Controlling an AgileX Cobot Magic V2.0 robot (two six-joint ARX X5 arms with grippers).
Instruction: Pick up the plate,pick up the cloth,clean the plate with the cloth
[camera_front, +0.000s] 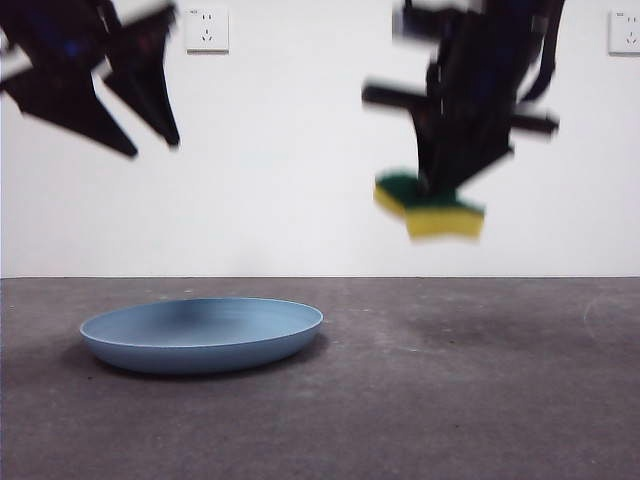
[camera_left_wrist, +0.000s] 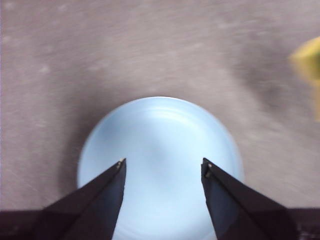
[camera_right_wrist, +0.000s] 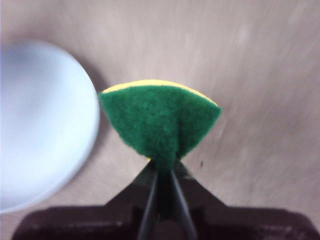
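Observation:
The light-blue plate (camera_front: 200, 335) lies flat on the grey table at the left; it also shows as the plate (camera_left_wrist: 160, 165) and the plate (camera_right_wrist: 42, 125) in the wrist views. High above it hangs my left gripper (camera_left_wrist: 162, 167), open and empty; in the front view the left gripper (camera_front: 150, 140) is at the upper left. My right gripper (camera_right_wrist: 162, 167) is shut on the cloth (camera_right_wrist: 160, 120), a yellow sponge with a green layer. The cloth (camera_front: 430, 210) is held in the air, right of the plate, under the right gripper (camera_front: 440, 185).
Grey table surface (camera_front: 470, 400) stretches to the right of the plate and in front of it. A white wall with two sockets (camera_front: 206, 29) stands behind.

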